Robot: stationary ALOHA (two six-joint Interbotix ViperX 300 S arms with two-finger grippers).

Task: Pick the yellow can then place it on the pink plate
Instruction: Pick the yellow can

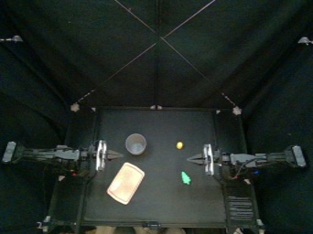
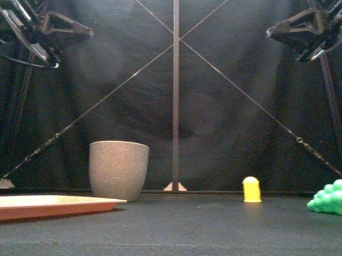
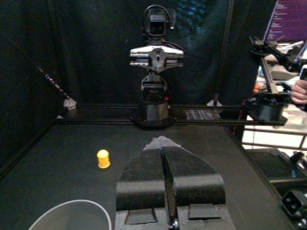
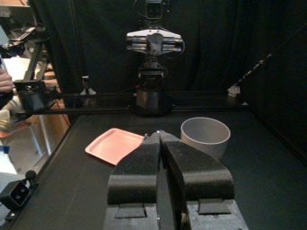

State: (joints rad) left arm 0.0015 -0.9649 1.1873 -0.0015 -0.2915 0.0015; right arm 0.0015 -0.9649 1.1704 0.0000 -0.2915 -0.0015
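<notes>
pink plate (image 2: 40,206) near the table's front left corner, yellow can (image 2: 250,189) not on it

the yellow can stands upright on the bare table (image 1: 166,206) near the middle, a bit toward the right edge and well apart from the plate. a tall grey cup (image 1: 135,143) stands behind the plate, with the can on its right. a green toy (image 1: 186,178) lies nearer the front edge, between the plate and the right edge. the left gripper (image 3: 164,148) hangs at the left edge and the right gripper (image 4: 162,137) at the right edge, both high off the table. each has its two jaws pressed together and holds nothing. neither touches the can.
</notes>
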